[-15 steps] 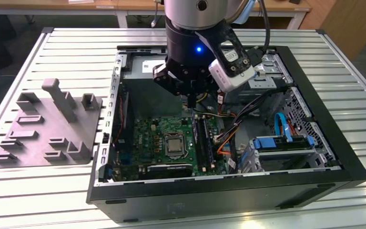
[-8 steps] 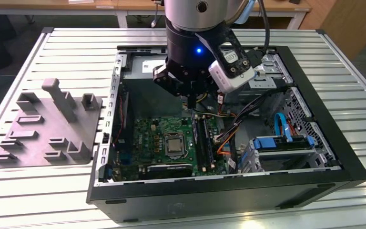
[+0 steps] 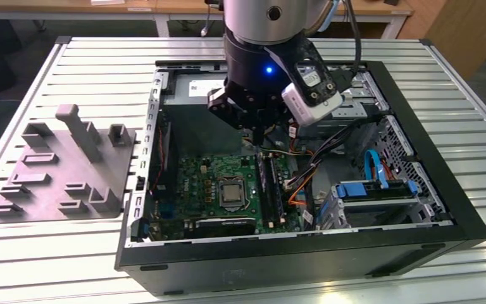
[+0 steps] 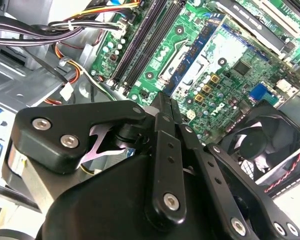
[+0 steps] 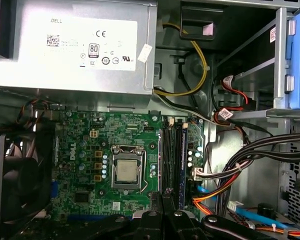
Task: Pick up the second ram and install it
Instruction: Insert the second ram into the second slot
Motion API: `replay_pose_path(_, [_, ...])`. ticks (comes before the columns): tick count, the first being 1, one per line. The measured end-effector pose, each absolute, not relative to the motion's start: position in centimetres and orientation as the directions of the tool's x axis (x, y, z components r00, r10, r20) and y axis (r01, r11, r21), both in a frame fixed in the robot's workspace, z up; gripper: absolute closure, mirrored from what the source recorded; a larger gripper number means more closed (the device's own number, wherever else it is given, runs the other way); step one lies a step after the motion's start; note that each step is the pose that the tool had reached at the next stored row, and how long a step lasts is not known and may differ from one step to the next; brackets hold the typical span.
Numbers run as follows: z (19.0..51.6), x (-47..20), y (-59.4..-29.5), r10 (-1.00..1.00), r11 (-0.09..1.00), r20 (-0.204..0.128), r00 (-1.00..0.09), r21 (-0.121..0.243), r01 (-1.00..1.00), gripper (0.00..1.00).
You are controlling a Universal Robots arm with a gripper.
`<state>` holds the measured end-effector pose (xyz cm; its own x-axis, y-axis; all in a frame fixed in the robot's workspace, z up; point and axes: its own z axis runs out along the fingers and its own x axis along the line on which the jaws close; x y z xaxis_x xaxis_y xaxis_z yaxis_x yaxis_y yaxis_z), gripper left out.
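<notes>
Inspecting the computer case (image 3: 311,259), lying open on a slatted metal table (image 3: 462,82), found the claw (image 3: 259,147) high over the green circuit board (image 3: 200,183) and the black slot rails (image 5: 166,160). Recorded the claw tips (image 4: 163,112) drawn together in the second wrist view, with the memory stick pinched between them. Located the memory stick (image 5: 183,165) as a thin blue strip reaching out from the claw's tips, held above the board. Found it not seated in the rails. Noted a large white label (image 5: 85,45) with black print and marks on the grey power supply (image 5: 15,55), a small white sticker (image 5: 145,50) at its corner, a white tag (image 5: 225,114) on a cable, and a labelled white device (image 3: 309,104) strapped to the arm (image 3: 264,25); left all print untranscribed. Logged one end of the rails as covered by the claw in the first wrist view, and part of the case's rim as blocked by the arm in the exterior view. Observed a grey block (image 3: 57,177) with upright posts on the table, well apart from the claw, toward the exterior view's left.
</notes>
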<state>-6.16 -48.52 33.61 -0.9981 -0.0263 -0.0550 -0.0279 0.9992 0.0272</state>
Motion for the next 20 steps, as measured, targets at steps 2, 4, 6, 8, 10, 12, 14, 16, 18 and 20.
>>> replay_pose_path(2, [33.6,-6.1,-48.5,-0.026,0.999,-0.055,-0.998,0.027,-0.028,0.89])
replay_pose_path(4, [33.5,-5.8,-48.5,-0.026,0.999,-0.055,-0.998,0.028,-0.028,0.89])
replay_pose_path(6, [33.4,-5.4,-48.5,-0.026,0.999,-0.055,-0.998,0.028,-0.027,0.89])
replay_pose_path(8, [33.2,-5.1,-48.5,-0.023,0.999,-0.055,-0.998,0.027,-0.024,0.89])
replay_pose_path(10, [32.9,-5.0,-48.5,-0.011,1.000,-0.055,-0.998,0.028,-0.013,0.89])
replay_pose_path(12, [32.5,-5.0,-48.5,0.012,1.000,-0.055,-0.998,0.028,0.010,0.89])
replay_pose_path(14, [32.3,-5.0,-48.5,0.025,0.999,-0.055,-0.998,0.028,0.024,0.89])
replay_pose_path(16, [32.0,-5.0,-48.5,0.025,0.999,-0.055,-0.998,0.028,0.024,0.89])
replay_pose_path(18, [31.6,-5.0,-48.5,0.025,0.999,-0.055,-0.998,0.028,0.024,0.89])
replay_pose_path(20, [31.2,-5.0,-48.5,0.025,0.999,-0.055,-0.998,0.028,0.024,0.89])
